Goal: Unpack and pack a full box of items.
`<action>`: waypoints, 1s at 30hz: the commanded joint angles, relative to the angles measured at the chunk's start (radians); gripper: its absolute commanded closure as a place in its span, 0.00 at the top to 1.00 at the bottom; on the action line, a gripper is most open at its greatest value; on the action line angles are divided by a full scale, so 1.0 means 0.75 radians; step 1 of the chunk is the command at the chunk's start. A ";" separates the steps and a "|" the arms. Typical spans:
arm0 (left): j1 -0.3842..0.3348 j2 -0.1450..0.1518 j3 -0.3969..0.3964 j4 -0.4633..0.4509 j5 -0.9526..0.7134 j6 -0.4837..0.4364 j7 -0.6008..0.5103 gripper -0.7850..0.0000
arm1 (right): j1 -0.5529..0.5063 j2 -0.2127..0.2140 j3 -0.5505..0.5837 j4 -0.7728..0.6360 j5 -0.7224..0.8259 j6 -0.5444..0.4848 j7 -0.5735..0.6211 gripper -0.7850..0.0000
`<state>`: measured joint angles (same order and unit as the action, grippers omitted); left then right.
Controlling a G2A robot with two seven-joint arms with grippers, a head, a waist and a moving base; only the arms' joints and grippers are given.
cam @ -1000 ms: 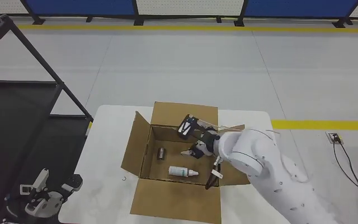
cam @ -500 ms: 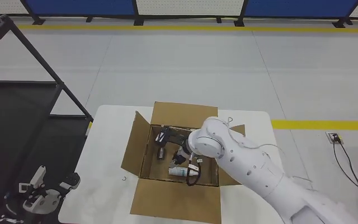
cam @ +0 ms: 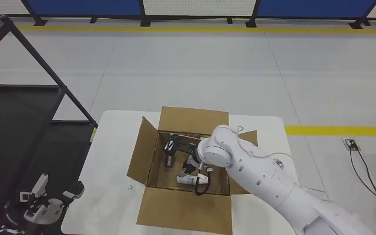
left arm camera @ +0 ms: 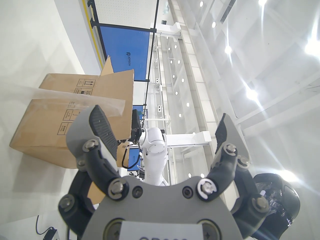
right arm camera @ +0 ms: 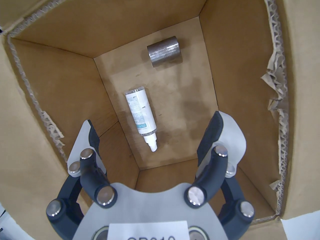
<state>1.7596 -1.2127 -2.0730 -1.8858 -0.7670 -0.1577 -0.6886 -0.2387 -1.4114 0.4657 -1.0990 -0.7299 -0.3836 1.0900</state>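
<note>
Looking into the cardboard box (right arm camera: 62, 81) on the white bench (cam: 111, 170), we find the right pincer (right arm camera: 153, 122) held in the box's open top and pointing down at its floor. Its fingers are spread wide and released, with nothing between them. We see two items on the box floor. A white spray bottle (right arm camera: 142, 113) lies on its side just beside one wall, its nozzle end towards the pincer, well below the fingertips. A dull metal cylinder (right arm camera: 165, 51) also lies on its side, nearer the far end of the floor and apart from the bottle. We note that the box's flaps stand open and the cut edges of the cardboard are ragged. From above, we see the left pincer (left arm camera: 160, 115) off the bench's edge, well apart from the box. Its padded fingers are likewise released and bare, aimed upward past the box's outer wall.
</note>
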 commanded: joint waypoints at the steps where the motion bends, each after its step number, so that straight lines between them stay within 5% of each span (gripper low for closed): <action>1: 0.000 0.000 0.000 0.000 0.000 0.000 0.000 1.00 | 0.016 -0.026 -0.051 0.046 -0.052 -0.033 -0.010 1.00; 12: 0.000 0.000 0.000 0.000 0.000 0.000 0.000 1.00 | 0.093 -0.272 -0.262 0.548 -0.134 -0.268 -0.183 1.00; 23: 0.000 0.000 0.000 0.000 0.000 0.000 0.000 1.00 | 0.087 -0.453 -0.339 0.858 -0.221 -0.320 -0.286 1.00; 24: 0.000 0.000 0.000 0.000 0.000 0.000 0.000 1.00 | 0.086 -0.464 -0.341 0.878 -0.225 -0.323 -0.292 0.92; 26: 0.000 0.000 0.000 0.000 0.000 0.000 0.000 1.00 | 0.087 -0.483 -0.342 0.918 -0.232 -0.320 -0.297 0.49; 30: 0.000 0.000 0.000 0.000 0.000 0.000 0.000 1.00 | 0.090 -0.512 -0.339 0.982 -0.242 -0.337 -0.323 0.27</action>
<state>1.7596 -1.2127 -2.0730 -1.8858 -0.7670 -0.1577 -0.6886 -0.1715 -1.7910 0.2102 -0.3758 -0.9104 -0.6297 0.8539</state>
